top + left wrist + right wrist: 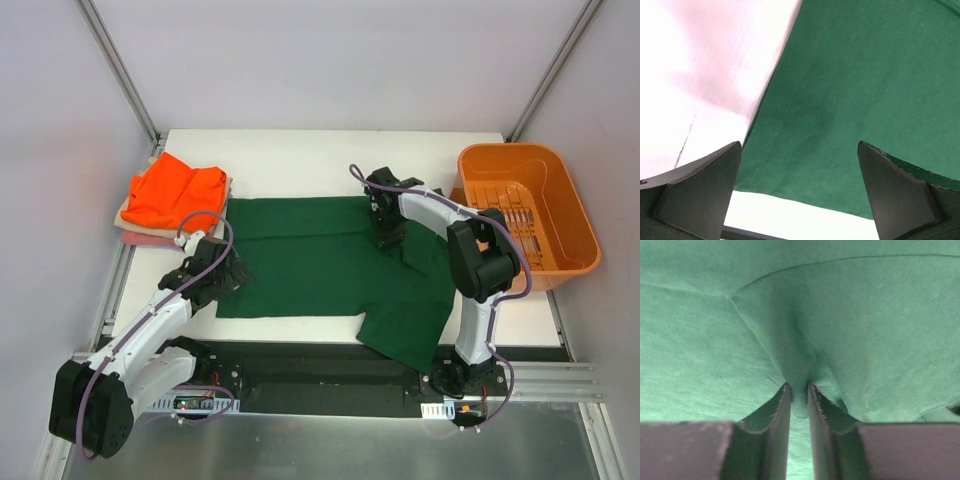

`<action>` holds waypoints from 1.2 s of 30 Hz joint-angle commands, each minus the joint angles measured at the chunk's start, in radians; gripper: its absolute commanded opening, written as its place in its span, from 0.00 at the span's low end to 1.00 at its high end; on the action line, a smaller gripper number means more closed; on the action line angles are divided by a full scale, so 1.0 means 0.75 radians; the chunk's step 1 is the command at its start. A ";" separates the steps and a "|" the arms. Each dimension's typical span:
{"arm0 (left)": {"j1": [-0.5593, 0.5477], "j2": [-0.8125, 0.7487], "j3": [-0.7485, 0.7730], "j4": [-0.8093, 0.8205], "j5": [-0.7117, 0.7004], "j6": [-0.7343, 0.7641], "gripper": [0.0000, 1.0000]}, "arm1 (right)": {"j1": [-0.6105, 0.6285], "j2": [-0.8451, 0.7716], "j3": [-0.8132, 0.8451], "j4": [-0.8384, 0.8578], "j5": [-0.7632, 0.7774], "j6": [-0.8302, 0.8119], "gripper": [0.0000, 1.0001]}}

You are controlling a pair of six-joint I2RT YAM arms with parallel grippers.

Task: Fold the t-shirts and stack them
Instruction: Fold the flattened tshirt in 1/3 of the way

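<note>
Top view: the green shirt (310,265) lies spread flat across the middle of the table (300,150). Its hem is toward the left, and one sleeve hangs over the near edge by the right arm's base.
Orange shirt (175,195): loosely folded at the table's far left, on top of the pale shirts (125,228). It sits just beside the green shirt's far left corner.
Pale shirts: a flat folded pile. Only its cream and pink edges show from under the orange shirt.
Basket (530,215): orange plastic, at the table's right edge, near the green shirt but apart from it.
Left gripper (228,275): low over the near left corner of the green shirt.
Left wrist view: the left gripper (797,150) has its jaws spread wide with nothing between them. Below them are the stitched hem of the green shirt (865,90) and bare table (715,60). Whether the fingers touch the cloth cannot be told.
Right gripper (388,235): down on the far right part of the green shirt, near the sleeve.
Right wrist view: the right gripper (799,387) has its jaws drawn narrow, pinching a small raised fold of the green shirt (875,325). Creases run out from the pinch, and a seam line crosses the cloth above it.
</note>
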 commanded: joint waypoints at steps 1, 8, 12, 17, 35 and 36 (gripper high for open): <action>-0.001 -0.050 -0.018 -0.065 -0.064 -0.026 0.99 | 0.009 -0.011 0.057 0.003 0.079 0.058 0.16; -0.001 -0.089 -0.018 -0.085 -0.070 -0.016 0.99 | 0.011 -0.054 0.102 -0.102 0.036 0.099 0.01; -0.003 -0.118 -0.026 -0.108 -0.097 -0.026 0.99 | 0.011 -0.061 0.147 -0.218 -0.064 0.211 0.01; 0.000 -0.124 -0.018 -0.144 -0.097 -0.036 0.99 | 0.013 -0.048 0.149 -0.231 -0.181 0.340 0.08; -0.001 -0.179 -0.080 -0.331 -0.078 -0.235 0.98 | 0.013 -0.727 -0.460 0.023 0.210 0.471 0.94; -0.001 -0.183 -0.088 -0.335 -0.072 -0.245 0.95 | 0.015 -0.780 -0.517 0.027 0.228 0.483 0.95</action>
